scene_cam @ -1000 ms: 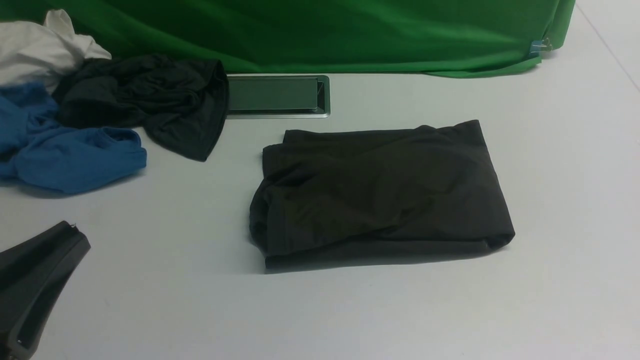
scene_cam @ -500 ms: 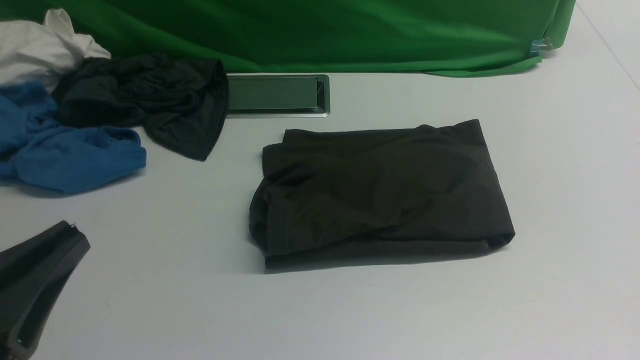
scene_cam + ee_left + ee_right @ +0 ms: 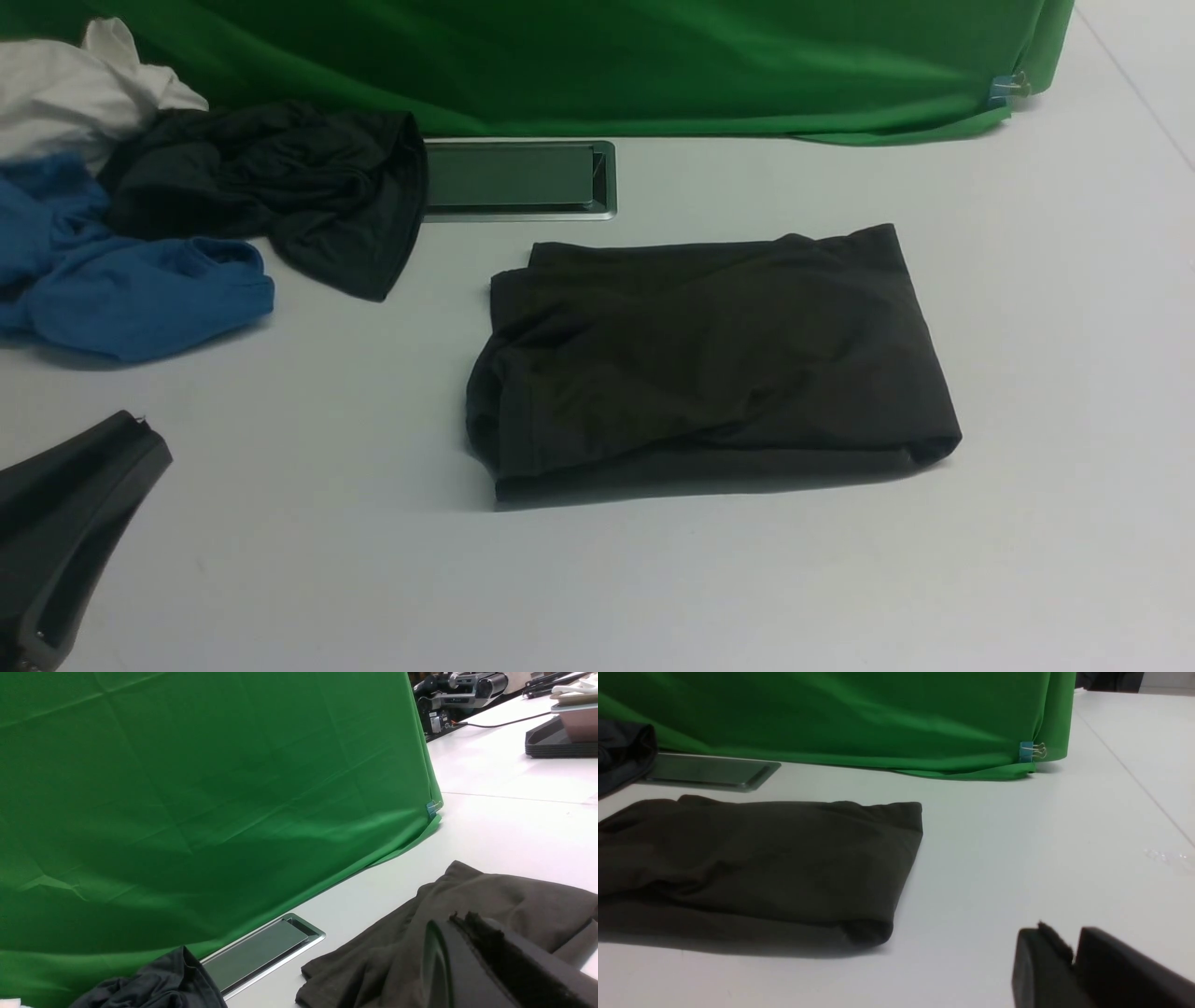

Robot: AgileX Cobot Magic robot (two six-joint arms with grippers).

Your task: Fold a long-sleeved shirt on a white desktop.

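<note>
The left gripper [image 3: 65, 532] is raised well above the near left corner of the white worktop [image 3: 1074, 373], its dark fingers pressed together with nothing between them; its own wrist view shows the same shut pair [image 3: 490, 961] with only a thin seam of fuzzy padding along the join. Beyond this gripper, toward the far left of the worktop, lies a heap of loose clothes: a white garment [image 3: 65, 89] at the back, a blue garment [image 3: 131, 294] nearer, and a crumpled blackish garment [image 3: 280, 191] beside them, its edge overlapping the end of the silver-framed hatch [image 3: 513, 177] set into the worktop. To the right of the left gripper and somewhat farther out, well apart from it, the long-sleeved shirt [image 3: 714, 359] lies folded into a compact, roughly rectangular bundle, flat on the worktop, with layered edges showing along its left end and a smooth fold along its right; no print shows on the upper face. It lies just in front of the hatch without touching it. Behind everything hangs a green cloth backdrop [image 3: 607, 65], pinned at its right corner by a small blue clip [image 3: 1004, 89]. The right gripper [image 3: 1069, 966] shows only in its own wrist view, its two dark fingers slightly apart and empty, over bare worktop, with the shirt's folded right end [image 3: 878, 882] lying off to its left and a little ahead, not touching.
</note>
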